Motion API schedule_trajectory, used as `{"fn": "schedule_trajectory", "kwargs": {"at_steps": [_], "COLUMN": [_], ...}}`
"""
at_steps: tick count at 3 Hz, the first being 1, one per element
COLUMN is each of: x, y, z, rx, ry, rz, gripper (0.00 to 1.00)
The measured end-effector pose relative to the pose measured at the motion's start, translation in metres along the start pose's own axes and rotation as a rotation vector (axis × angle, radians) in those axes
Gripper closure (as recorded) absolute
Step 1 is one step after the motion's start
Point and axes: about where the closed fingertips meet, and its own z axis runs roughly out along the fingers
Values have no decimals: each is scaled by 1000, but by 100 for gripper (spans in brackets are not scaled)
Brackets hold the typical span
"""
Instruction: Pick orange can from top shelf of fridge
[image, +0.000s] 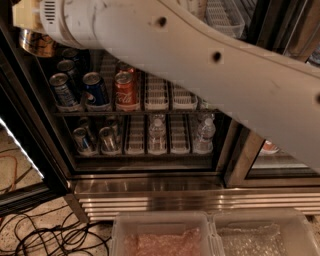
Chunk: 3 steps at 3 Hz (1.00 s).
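Orange-gold with dark streaks, the orange can (36, 44) hangs at the upper left of the frame, just under the gripper (25, 17). We read the gripper as closed on it, since no rack carries the can and it overlaps the black door frame of the fridge (150, 200). White arm (200, 65) slants from upper left to the right edge and hides most of the top shelf (225, 17). Red cola can (125, 90) and blue cans (95, 90) stand on the rack below. We judge the can is lifted out so it clears the lanes.
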Motion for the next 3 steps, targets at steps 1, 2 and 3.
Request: {"fn": "schedule_trajectory", "kwargs": {"at_steps": [1,2,3], "x": [6,6,28], "y": [-1,-1,-25], "z": [-25,-25,-21], "rx": [33,33,-5], "ry": [-46,-46,-51], "rz": [63,63,155], "gripper": [100,100,100]}}
